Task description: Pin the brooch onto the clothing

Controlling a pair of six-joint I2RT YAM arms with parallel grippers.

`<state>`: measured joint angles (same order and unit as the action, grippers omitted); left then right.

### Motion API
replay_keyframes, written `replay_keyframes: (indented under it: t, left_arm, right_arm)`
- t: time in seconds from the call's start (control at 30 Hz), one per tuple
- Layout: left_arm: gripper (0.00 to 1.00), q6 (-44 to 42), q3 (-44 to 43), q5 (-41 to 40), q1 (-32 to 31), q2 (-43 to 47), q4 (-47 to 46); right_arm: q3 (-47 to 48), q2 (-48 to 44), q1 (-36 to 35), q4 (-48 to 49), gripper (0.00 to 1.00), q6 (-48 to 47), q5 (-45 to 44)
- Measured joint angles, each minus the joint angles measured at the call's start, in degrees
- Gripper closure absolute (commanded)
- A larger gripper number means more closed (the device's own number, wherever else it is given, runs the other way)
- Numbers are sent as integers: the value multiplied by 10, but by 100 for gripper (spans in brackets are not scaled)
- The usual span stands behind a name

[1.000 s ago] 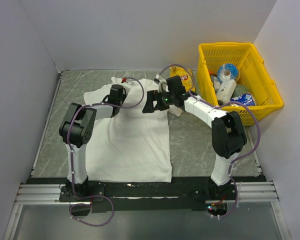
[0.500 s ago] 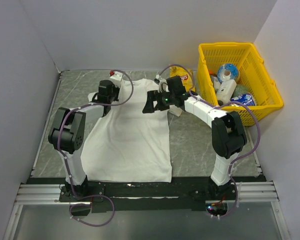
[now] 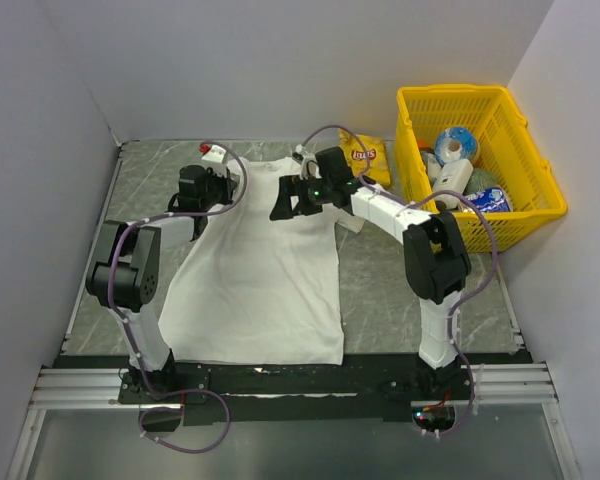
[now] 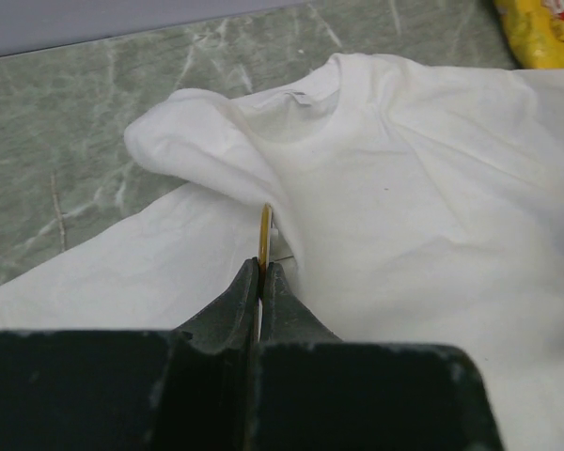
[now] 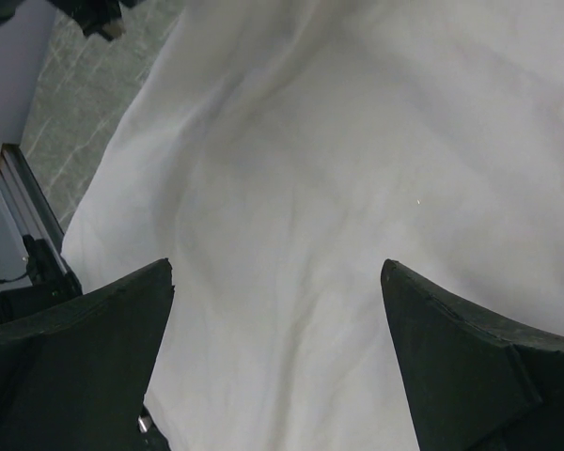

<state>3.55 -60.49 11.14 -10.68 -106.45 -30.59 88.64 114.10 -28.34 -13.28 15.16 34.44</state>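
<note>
Here, left fingers (image 4: 233, 303) clenched on brooch (image 4: 265, 233), edge-on, sticking straight out toward T-shirt (image 4: 423, 188), right fingers (image 5: 94, 324) spread.

Both arms (image 3: 152, 335) had white links, black joints (image 3: 435, 265) and purple cables (image 3: 226, 425); left hand (image 4: 260, 282) and right hand (image 5: 276, 268) were black.

A grey-green marbled tabletop (image 3: 380, 290) fills the middle of the overhead view. It is boxed in on three sides by plain, pale walls: a back wall (image 3: 280, 70), a left wall (image 3: 30, 200) and a right wall (image 3: 580, 300), all bare and matte. Along the table's near edge a flat black plate (image 3: 300, 375) lies on silver aluminium rails (image 3: 80, 385). In front of the rails is a smooth grey surface (image 3: 310, 445). The light is soft and even, with faint shadows.
</note>
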Motion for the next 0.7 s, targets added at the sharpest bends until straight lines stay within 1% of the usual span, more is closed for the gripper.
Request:
replay_keyframes:
  t: [0.1,0.33,0.57,0.7]
  left_arm:
    - [99,17,7,35,6,6,-11]
    - [99,36,18,87,15,29,-32]
    - [99,52,29,120,15,40,-45]
    - [99,58,37,131,16,51,-50]
  right_arm:
    - [38,31,-9,4,9,12,-5]
    - [126,106,-19,32,11,59,-14]
    - [187,158,-21,58,21,108,-24]
    - [236,193,-22,69,24,129,-29]
